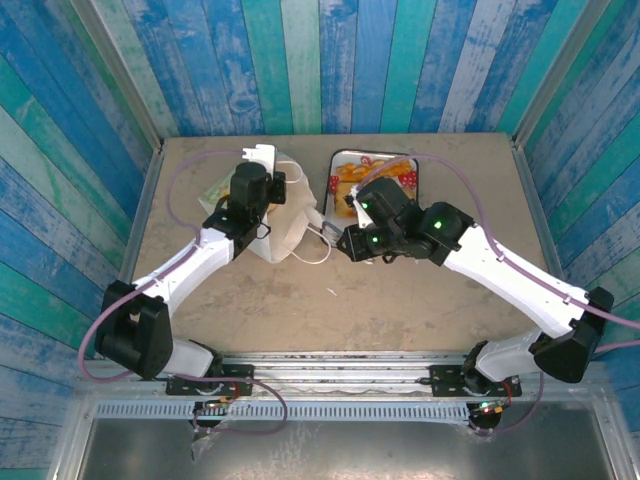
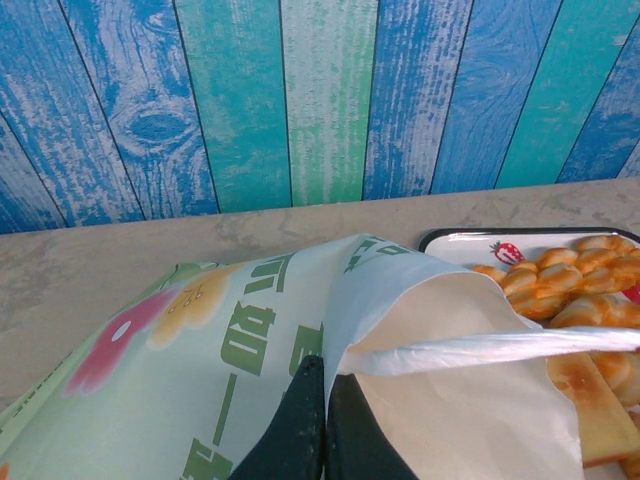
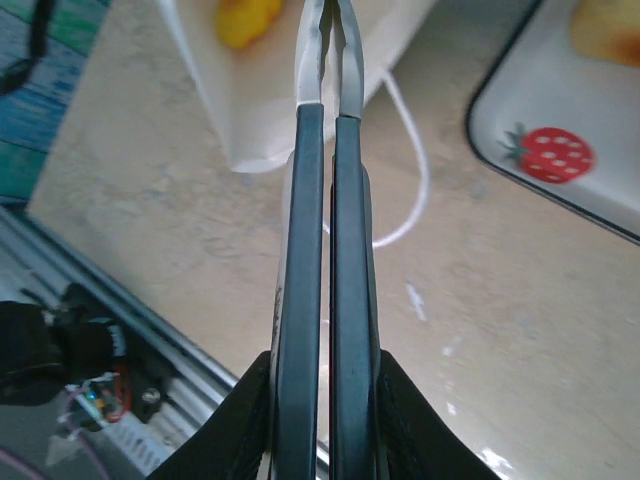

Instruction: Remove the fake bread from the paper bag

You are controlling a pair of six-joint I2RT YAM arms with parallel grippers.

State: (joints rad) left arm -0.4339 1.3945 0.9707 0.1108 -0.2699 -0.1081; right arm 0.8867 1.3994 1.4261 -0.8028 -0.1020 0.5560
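Note:
The white paper bag is left of centre, its mouth open. My left gripper is shut on the bag's rim, beside the green lettering. Past the open mouth, several golden twisted rolls and a square toast lie on the strawberry-printed tray. My right gripper is nearly shut, its tips at the bag's right edge near a white cord handle. Whether they pinch the paper is hidden. The inside of the bag shows something yellow.
The tray stands at the back, just right of the bag. Blue and green plank walls enclose the table on three sides. Bare tabletop stretches in front of the bag down to the metal rail at the near edge.

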